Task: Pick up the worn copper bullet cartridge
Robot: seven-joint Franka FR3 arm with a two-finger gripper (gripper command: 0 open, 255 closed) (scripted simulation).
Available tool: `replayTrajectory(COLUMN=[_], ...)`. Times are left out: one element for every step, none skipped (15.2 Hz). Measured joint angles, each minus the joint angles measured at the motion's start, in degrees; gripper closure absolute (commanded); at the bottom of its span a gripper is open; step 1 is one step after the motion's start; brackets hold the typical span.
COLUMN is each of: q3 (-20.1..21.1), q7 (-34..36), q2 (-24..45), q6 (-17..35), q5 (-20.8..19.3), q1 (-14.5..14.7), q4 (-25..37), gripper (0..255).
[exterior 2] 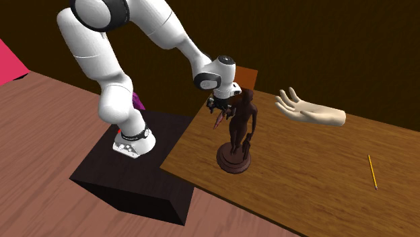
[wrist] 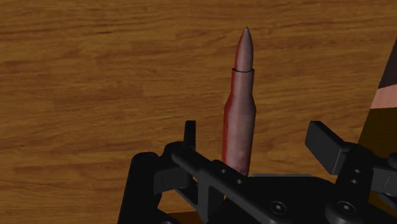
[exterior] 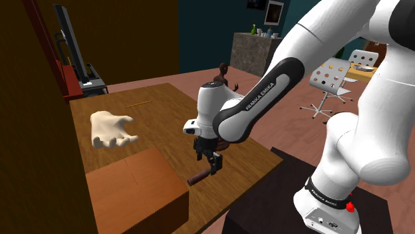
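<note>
Our hand (wrist: 254,132) hangs open over the tabletop (wrist: 95,76); the bullet (wrist: 239,121) lies untouched between its fingers (wrist: 189,131), long axis across their closing line.

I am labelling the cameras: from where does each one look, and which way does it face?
Shoulder view: beside the stand, looking down over the table; arm and gripper show.
Second exterior view: across the table, facing arm and stand.
Wrist view: on the gripper, looking along its open fingers at the cartridge.
Both exterior views share the cream hand model, pencil and statue.
</note>
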Motion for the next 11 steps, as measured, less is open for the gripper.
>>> replayTrajectory(q3=[0.15, 0.14, 0.14, 0.22, 0.27, 0.3, 0.32, 0.33, 0.34, 0.33, 0.33], q7=[-0.11, -0.41, -0.71, -0.78, -1.07, -1.15, -1.18, -1.2, -1.21, -1.21, -1.22], q2=[0.8, 1.59, 2.36, 3.17, 4.25, 4.83, 5.14, 5.31, 5.38, 5.4, 5.41], q6=[0.86, 1.64, 2.49, 3.33, 4.46, 5.06, 5.3, 5.44, 5.51, 5.55, 5.57], q5=[0.2, 0.35, 0.54, 0.72, 0.98, 1.09, 1.14, 1.17, 1.18, 1.18, 1.18], q1=[0.15, 0.13, 0.1, 0.17, 0.16, 0.17, 0.18, 0.19, 0.19, 0.19, 0.18], q4=[-0.05, -0.04, -0.13, -0.16, -0.23, -0.24, -0.17, -0.13, -0.11, -0.09, -0.08], gripper=[0, 0, 0, 0, 0, 0, 255, 255, 255, 255, 255])
